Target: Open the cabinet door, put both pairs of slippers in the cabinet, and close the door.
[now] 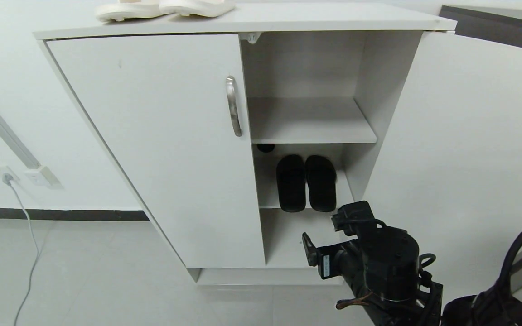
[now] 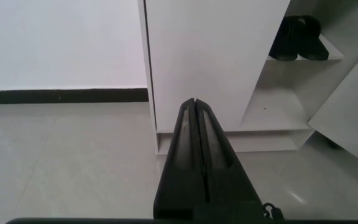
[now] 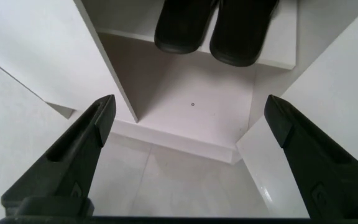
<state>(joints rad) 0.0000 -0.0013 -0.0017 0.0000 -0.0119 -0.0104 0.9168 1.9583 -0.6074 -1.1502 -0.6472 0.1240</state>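
Note:
A pair of black slippers (image 1: 306,183) lies side by side on the middle shelf of the white cabinet (image 1: 252,20); the pair also shows as black slippers (image 3: 219,22) and black slippers (image 2: 300,38). A pair of white slippers (image 1: 166,8) rests on the cabinet's top. The right door (image 1: 460,158) is swung wide open, while the left door (image 1: 152,145) with its metal handle (image 1: 233,112) is closed. My right gripper (image 3: 190,109) (image 1: 326,233) hangs open and holds nothing, low in front of the bottom compartment. My left gripper (image 2: 194,109) is shut and holds nothing, low above the floor before the left door.
An upper shelf (image 1: 311,122) sits above the black pair and a bottom compartment (image 3: 191,93) below it. A wall socket (image 1: 5,174) with a grey cable (image 1: 30,253) is at the left. Tiled floor (image 1: 107,280) spreads in front of the cabinet.

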